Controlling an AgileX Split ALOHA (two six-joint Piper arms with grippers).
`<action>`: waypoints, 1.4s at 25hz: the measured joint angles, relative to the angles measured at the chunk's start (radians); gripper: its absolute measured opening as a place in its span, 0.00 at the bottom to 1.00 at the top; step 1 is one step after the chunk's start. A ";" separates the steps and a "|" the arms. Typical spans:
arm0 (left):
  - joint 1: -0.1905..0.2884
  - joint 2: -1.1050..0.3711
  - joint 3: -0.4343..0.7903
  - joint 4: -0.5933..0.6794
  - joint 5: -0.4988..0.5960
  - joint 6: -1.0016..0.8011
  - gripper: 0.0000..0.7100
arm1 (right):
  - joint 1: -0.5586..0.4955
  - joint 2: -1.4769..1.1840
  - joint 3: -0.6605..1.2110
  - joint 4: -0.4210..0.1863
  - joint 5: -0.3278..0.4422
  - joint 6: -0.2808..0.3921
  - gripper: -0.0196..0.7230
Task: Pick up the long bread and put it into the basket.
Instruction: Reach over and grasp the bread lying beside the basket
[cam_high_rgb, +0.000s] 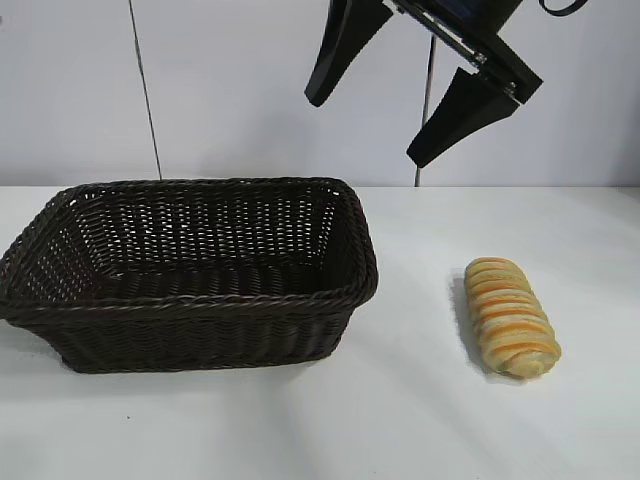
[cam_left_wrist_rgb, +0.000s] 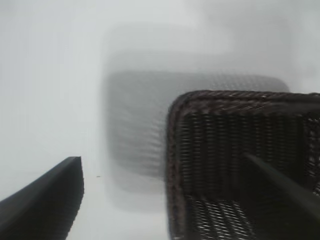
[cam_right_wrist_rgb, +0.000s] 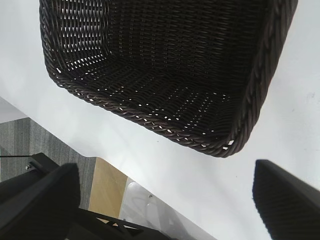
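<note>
The long bread (cam_high_rgb: 510, 315), golden-tan with orange-brown stripes, lies on the white table to the right of the basket (cam_high_rgb: 200, 300). The dark brown wicker basket stands empty at the left. My right gripper (cam_high_rgb: 365, 130) hangs open and empty high above the table, over the gap between basket and bread. In the right wrist view its gripper (cam_right_wrist_rgb: 165, 172) has its jaws wide apart, with the basket (cam_right_wrist_rgb: 150, 122) beyond them; the bread is out of that view. My left gripper (cam_left_wrist_rgb: 162, 160) is open and empty beside a corner of the basket (cam_left_wrist_rgb: 172, 150). It is out of the exterior view.
The white table (cam_high_rgb: 400, 420) ends at a far edge against a pale wall. In the right wrist view the table edge (cam_right_wrist_rgb: 75, 150) shows, with grey floor and a tan board (cam_right_wrist_rgb: 107, 187) below it.
</note>
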 joint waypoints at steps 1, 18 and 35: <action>0.015 -0.008 0.000 -0.027 0.002 0.000 0.85 | 0.000 0.000 0.000 -0.005 0.000 0.000 0.90; 0.026 -0.942 0.149 -0.128 0.019 0.008 0.85 | 0.000 0.000 0.000 -0.021 -0.001 -0.017 0.90; 0.029 -1.628 1.006 -0.193 0.040 0.174 0.85 | 0.000 0.000 0.000 -0.018 -0.031 -0.017 0.90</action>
